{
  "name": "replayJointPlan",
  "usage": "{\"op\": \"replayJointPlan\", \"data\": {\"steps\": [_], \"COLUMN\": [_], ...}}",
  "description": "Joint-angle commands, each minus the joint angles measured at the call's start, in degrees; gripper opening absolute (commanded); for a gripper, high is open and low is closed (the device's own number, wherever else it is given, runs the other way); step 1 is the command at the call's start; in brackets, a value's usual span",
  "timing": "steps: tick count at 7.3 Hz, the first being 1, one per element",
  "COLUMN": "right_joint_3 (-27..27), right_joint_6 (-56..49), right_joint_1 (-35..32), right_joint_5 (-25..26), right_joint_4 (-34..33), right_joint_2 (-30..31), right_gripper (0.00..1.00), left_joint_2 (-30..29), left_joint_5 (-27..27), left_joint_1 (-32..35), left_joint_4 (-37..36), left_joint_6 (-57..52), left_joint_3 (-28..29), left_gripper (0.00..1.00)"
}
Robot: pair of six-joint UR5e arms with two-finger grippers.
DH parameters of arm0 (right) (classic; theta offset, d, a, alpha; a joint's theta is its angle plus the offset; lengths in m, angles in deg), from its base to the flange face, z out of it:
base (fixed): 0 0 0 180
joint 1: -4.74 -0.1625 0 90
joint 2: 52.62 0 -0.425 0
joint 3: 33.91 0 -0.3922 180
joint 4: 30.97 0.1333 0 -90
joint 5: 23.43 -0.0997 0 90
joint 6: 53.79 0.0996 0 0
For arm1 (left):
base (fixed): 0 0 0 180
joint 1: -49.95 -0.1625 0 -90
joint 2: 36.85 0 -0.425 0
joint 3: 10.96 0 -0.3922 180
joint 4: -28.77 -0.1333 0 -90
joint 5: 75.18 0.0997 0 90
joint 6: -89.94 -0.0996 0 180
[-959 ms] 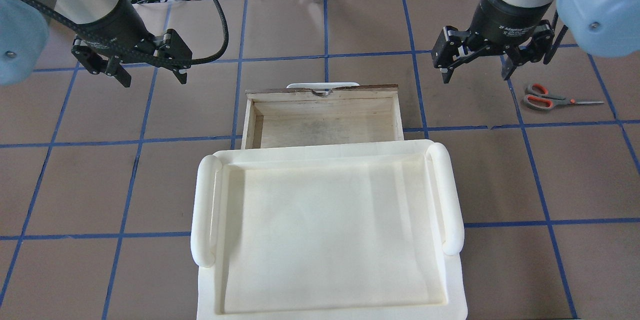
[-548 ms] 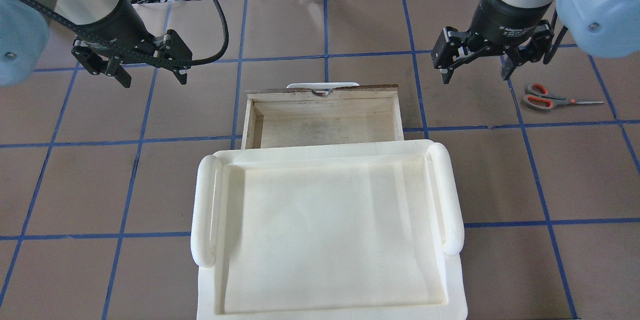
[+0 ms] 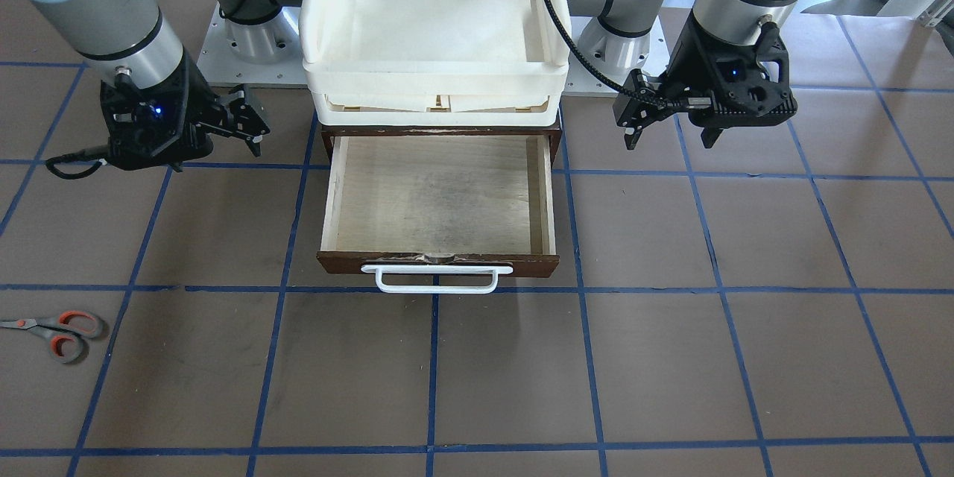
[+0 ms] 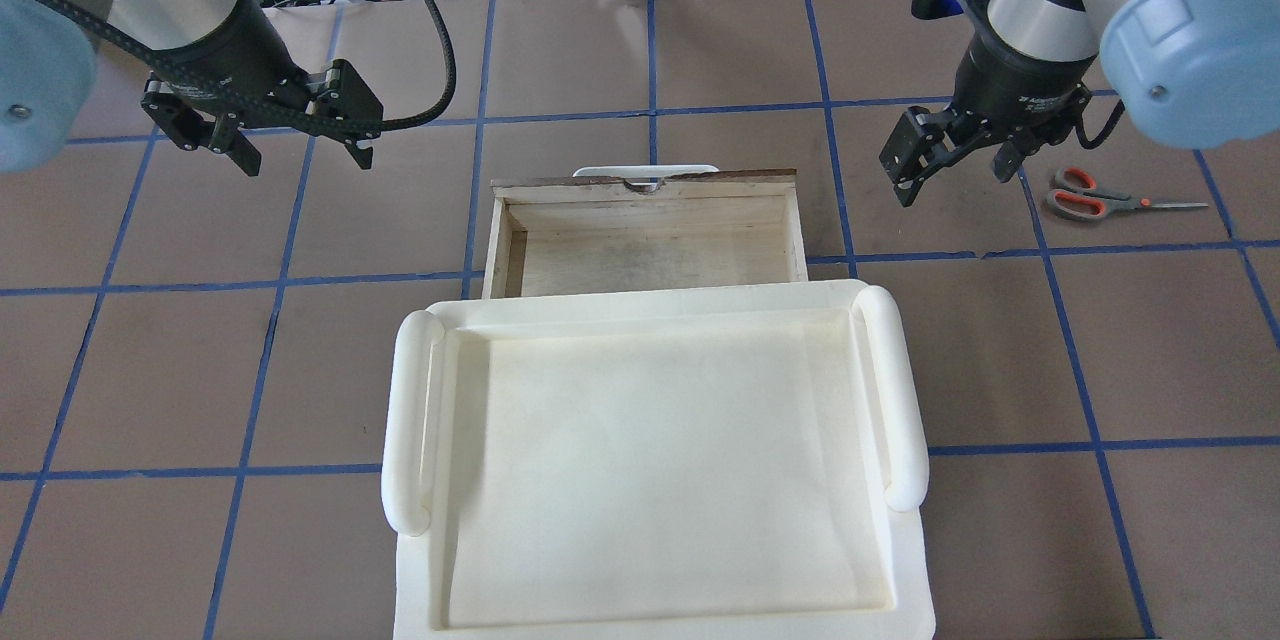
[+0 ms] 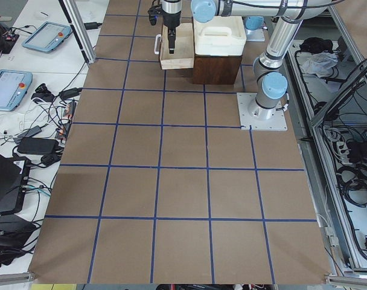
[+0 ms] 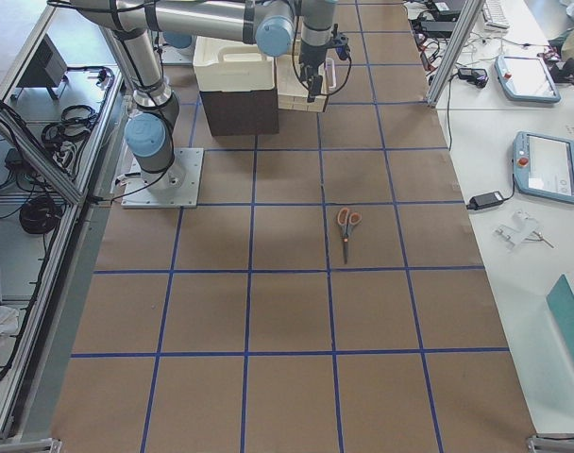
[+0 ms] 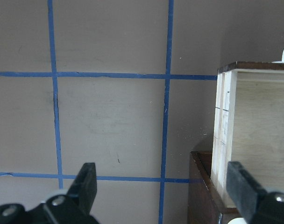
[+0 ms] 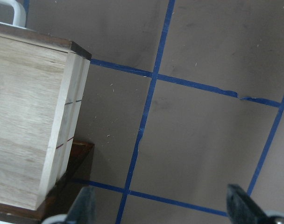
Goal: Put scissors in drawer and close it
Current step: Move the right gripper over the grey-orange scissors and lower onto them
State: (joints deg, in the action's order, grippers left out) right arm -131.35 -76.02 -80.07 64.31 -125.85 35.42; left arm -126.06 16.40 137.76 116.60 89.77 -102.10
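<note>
Marks one change from half a second ago. At the upper right of the overhead frame, finds the right gripper (image 4: 955, 178) turned on its wrist and sitting slightly lower in frame, close to the scissors (image 4: 1110, 203). Leaves its jaws spread wide with nothing held. Confirms this from the right wrist view, with only bare table (image 4: 1150, 340) between the two fingertips.

Places the scissors flat on the table near the right edge of that overhead frame, blades pointing right. Puts them near the right gripper but not touching it, and well apart from the drawer (image 4: 650, 255). Finds the drawer at centre frame, pulled out and bare inside, poking out above the cream tray stack (image 4: 905, 390).

Sees no shift in the left gripper (image 4: 305, 158) at upper left, likewise wide open and holding nothing.

Reads the turn as alignment for the pick, with grasping not yet begun. Calls next for a reach further right in frame and a descent over the scissors.
</note>
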Motion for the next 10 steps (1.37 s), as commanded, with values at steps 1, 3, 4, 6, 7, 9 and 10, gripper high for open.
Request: {"op": "replayJointPlan", "data": {"steps": [1,3,4,6,7,9,10], "right_joint_3": [-4.06,-4.06,-4.15,-3.98,-3.28,0.05,1.02], "right_joint_6": [-19.96,-36.82,-46.39,-64.94,-74.78,-84.6,-85.24], "right_joint_1": [8.13,15.7,18.77,24.58,25.82,26.19,26.28], "right_joint_5": [-1.97,0.31,1.2,1.12,1.29,1.29,1.29], "right_joint_4": [-3.38,-7.65,-12.3,-22.67,-26.89,-29.13,-31.4], "right_joint_2": [-2.42,-7.94,-10.75,-16.55,-18.84,-23.5,-25.09], "right_gripper": [0.99,0.99,0.99,0.99,0.99,0.96,0.95], "left_joint_2": [0.0,0.0,0.0,0.0,0.0,0.0,0.0], "left_joint_5": [0.0,0.0,0.0,-0.08,0.0,0.0,-0.09], "left_joint_1": [0.0,0.0,0.0,-0.09,0.0,0.0,0.0], "left_joint_4": [0.06,0.06,0.06,-0.02,0.06,0.06,0.06], "left_joint_6": [0.0,0.0,0.0,0.0,0.0,0.0,0.0], "left_joint_3": [0.0,0.0,0.0,0.0,0.0,0.0,0.0], "left_gripper": [1.0,1.0,1.0,1.0,1.0,1.0,1.0]}}
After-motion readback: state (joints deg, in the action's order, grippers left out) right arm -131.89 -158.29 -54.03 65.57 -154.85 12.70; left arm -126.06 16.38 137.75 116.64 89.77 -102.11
